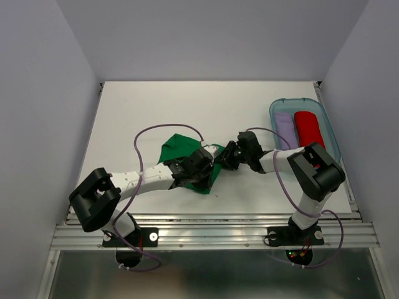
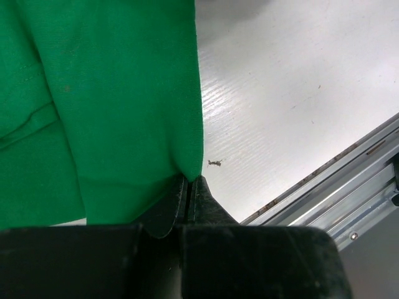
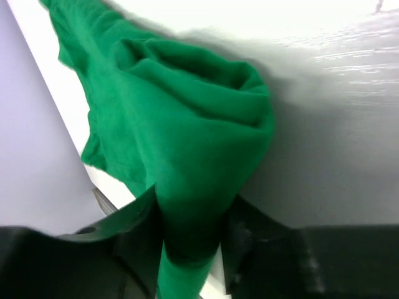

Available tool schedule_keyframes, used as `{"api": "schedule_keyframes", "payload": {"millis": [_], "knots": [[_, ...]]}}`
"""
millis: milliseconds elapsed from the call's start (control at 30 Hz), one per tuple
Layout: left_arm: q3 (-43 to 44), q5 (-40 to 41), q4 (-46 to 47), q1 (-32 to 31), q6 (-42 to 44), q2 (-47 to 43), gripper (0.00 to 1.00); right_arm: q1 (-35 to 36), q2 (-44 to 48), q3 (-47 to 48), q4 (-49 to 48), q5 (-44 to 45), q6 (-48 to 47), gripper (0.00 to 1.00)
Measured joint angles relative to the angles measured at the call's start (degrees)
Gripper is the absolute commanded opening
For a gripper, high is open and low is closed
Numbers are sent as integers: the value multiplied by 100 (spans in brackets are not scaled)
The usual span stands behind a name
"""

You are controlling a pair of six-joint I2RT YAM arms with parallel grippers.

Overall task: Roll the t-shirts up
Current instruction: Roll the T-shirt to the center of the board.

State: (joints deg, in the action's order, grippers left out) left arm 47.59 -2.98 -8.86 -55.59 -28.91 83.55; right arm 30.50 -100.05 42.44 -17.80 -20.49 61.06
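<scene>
Top external view: the green t-shirt (image 1: 177,146) was seen lying rumpled at the middle of the desk (image 1: 249,106), its near-right part hidden under the two wrists that met over it. In the left wrist view the left jaws were shown pressed together on a corner of the hem, with bare desk just beside them. In the right wrist view the right jaws were found clamped about a gathered fold, the cloth filling the gap between them and bunched up beyond. Well apart, at the desk's right edge, a lilac t-shirt (image 1: 285,129) and a red t-shirt (image 1: 307,128) were seen side by side in a blue bin (image 1: 272,112), apparently rolled already.

The green cloth was judged light, limp and thin. No shape would be kept by it unaided, and a loose pinch could easily be slipped. A hold was thought best taken at the hem, at two corners of one edge, so that the shirt could be drawn taut and flattened before any rolling was begun. A bunched grip like the right one was judged likely to carry wrinkles into the roll.
</scene>
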Motion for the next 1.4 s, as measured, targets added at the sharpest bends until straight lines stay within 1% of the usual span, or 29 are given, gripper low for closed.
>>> {"api": "schedule_keyframes", "payload": {"millis": [33, 67, 100, 167, 200, 267, 300, 367, 400, 500, 567, 633, 733, 933, 1133, 1400], "knots": [[-2, -7, 7, 13, 0, -4, 0, 0, -76, 20, -50, -9, 48, 10], [-4, -4, 7, 26, 2, -17, 0, 0, -131, 31, -81, -11, 55, 5], [-13, -7, 11, 39, 2, -37, 15, 2, -177, 50, -114, -15, 87, 1], [-24, 2, -15, 59, 22, -101, 35, 2, -221, 79, -149, -31, 120, 1], [-22, 26, -48, 59, 42, -125, 57, 2, -221, 87, -164, -33, 136, 1], [0, 66, -175, 57, 44, -155, 74, 2, -221, 109, -162, -31, 133, 1], [22, 94, -267, 52, 57, -170, 85, 13, -221, 122, -151, -22, 129, 1], [90, 251, -452, 24, 44, -195, 90, 22, -212, 144, -94, -9, 120, 1], [168, 337, -564, 4, 59, -199, 94, 26, -199, 164, -42, -2, 109, 1], [450, 667, -828, -111, 57, -199, 94, 39, -160, 232, 127, 28, 81, 1], [702, 911, -999, -223, 46, -127, 92, 52, -122, 291, 260, 50, 66, 1], [931, 1121, -1064, -369, 15, 28, 88, 68, -92, 348, 365, 57, 57, 1], [1213, 1429, -1150, -601, -48, 398, 86, 70, -79, 396, 452, 59, 46, 1], [1504, 1976, -1508, -929, -184, 986, 82, 70, -55, 402, 564, 59, 44, 1], [1882, 2494, -1834, -1276, -354, 1515, 75, 70, -39, 402, 581, 59, 46, 1], [2017, 2900, -2074, -1370, -542, 1843, 68, 70, -39, 402, 581, 57, 46, 1]]}}
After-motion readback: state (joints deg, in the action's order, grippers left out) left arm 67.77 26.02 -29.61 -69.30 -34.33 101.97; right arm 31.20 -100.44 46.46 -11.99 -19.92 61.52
